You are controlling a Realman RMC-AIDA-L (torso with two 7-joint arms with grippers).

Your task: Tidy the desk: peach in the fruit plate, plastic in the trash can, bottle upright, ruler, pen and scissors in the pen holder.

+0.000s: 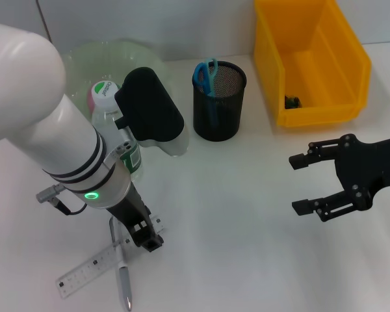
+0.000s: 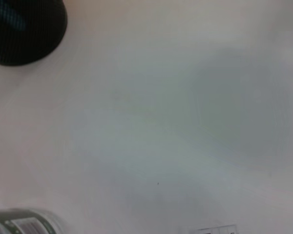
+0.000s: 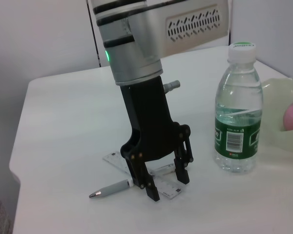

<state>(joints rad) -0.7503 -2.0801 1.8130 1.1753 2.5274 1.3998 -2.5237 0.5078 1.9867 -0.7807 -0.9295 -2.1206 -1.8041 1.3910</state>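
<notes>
Left gripper (image 3: 166, 183) is hovering open-fingered astride the ruler (image 1: 94, 265) at lower left, the pen (image 1: 124, 283) crossing beside it; I'm lining up a pinch. Right gripper (image 1: 309, 184) is idling open, empty, mid-right.

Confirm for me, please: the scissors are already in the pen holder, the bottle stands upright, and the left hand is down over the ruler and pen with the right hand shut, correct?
Not quite: the right hand is open, as the head view shows. The scissors are in the pen holder, the bottle stands upright, and the left hand is down over the ruler and pen.
</notes>
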